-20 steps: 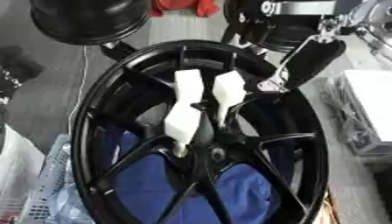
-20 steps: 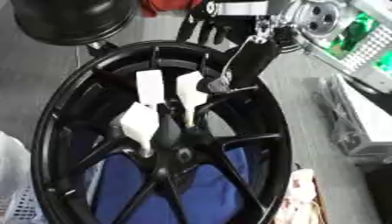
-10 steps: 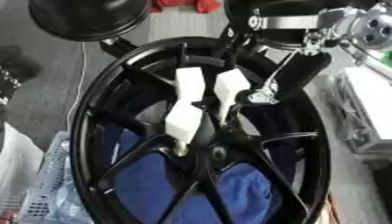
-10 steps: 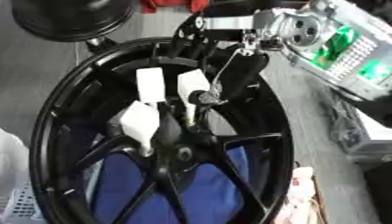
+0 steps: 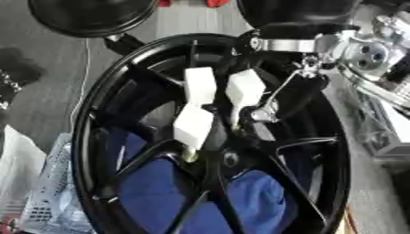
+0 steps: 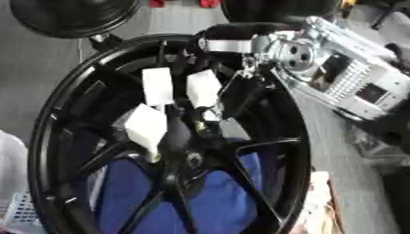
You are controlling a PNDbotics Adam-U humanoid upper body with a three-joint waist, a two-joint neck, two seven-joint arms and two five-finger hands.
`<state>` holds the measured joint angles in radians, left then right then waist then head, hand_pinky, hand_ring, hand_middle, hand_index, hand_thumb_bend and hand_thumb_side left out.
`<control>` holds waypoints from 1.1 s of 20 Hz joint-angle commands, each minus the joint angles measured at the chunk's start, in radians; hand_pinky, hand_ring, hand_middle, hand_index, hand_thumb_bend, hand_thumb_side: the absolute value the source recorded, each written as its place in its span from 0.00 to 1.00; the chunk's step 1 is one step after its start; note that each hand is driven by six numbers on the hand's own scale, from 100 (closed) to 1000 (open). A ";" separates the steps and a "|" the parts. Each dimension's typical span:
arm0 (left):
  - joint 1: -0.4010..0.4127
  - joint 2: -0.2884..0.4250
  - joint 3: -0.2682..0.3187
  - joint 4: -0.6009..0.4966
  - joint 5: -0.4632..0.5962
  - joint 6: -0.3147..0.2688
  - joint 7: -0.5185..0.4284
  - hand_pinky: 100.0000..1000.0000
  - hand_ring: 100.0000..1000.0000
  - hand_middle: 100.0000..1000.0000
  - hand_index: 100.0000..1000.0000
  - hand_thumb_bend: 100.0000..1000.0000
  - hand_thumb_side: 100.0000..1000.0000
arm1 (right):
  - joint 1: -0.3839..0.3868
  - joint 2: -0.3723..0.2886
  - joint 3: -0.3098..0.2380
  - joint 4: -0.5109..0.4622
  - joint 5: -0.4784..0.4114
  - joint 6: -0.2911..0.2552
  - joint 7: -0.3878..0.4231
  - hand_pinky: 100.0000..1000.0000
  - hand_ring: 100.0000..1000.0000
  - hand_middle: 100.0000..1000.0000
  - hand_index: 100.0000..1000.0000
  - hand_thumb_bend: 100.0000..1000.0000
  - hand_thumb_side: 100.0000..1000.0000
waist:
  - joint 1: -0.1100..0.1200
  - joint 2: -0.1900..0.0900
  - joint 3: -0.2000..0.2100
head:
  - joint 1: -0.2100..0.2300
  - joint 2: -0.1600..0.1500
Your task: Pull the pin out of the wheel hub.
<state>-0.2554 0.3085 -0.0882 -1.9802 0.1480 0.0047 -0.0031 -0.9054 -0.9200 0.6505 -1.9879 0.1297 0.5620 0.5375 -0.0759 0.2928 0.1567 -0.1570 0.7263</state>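
Observation:
A black spoked wheel (image 5: 96, 119) lies flat and fills both views, its hub (image 5: 228, 160) a little below the middle. Three white blocks stand over the hub: two side by side (image 5: 200, 84) (image 5: 244, 89) and a third lower left (image 5: 192, 125), which has a brass-coloured stem (image 5: 190, 156) going down into the hub. My right hand (image 5: 292, 98) comes in from the upper right on a black and silver arm (image 5: 292, 43). Its tip lies against the lower edge of the right white block. My left hand shows in neither view.
Blue cloth (image 5: 160, 192) lies under the spokes. A second black round part (image 5: 88, 16) sits at the upper left. A white mesh basket (image 5: 44, 201) is at the lower left. A silver-grey box-shaped unit (image 6: 352, 82) stands past the rim at the right.
My right arm has come down a little over the spokes, with the hand still beside the right white block. The pictures have also shifted a little.

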 commanded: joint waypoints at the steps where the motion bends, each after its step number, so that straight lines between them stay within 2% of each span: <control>1: -0.011 0.008 0.000 -0.020 -0.002 0.001 -0.002 0.82 0.68 0.59 0.75 0.00 0.71 | -0.008 -0.015 -0.010 -0.012 0.022 0.013 -0.007 0.79 0.83 0.84 0.80 0.30 0.00 | 0.006 -0.010 0.002 | -0.003 -0.016; 6: -0.014 0.007 -0.002 -0.020 -0.003 0.001 -0.004 0.82 0.68 0.59 0.75 0.00 0.71 | 0.000 -0.019 -0.011 -0.012 0.041 0.028 -0.013 0.80 0.83 0.84 0.81 0.27 0.00 | 0.006 -0.005 0.005 | -0.004 -0.024; 14: -0.016 0.005 -0.003 -0.020 -0.004 0.002 -0.005 0.82 0.68 0.59 0.75 0.00 0.71 | 0.026 -0.036 -0.018 -0.012 0.045 0.052 -0.016 0.80 0.83 0.84 0.80 0.32 0.00 | 0.007 0.001 0.009 | -0.004 -0.030; 22: -0.017 0.002 -0.004 -0.020 -0.004 0.004 -0.008 0.82 0.68 0.59 0.75 0.00 0.71 | 0.047 -0.051 -0.032 -0.012 0.044 0.076 -0.043 0.80 0.83 0.83 0.80 0.33 0.00 | 0.009 0.004 0.006 | -0.007 -0.039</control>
<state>-0.2634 0.3075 -0.0903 -1.9802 0.1450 0.0089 -0.0078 -0.8510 -0.9385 0.6388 -1.9879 0.1689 0.6269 0.4947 -0.0721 0.3093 0.1644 -0.1611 0.7011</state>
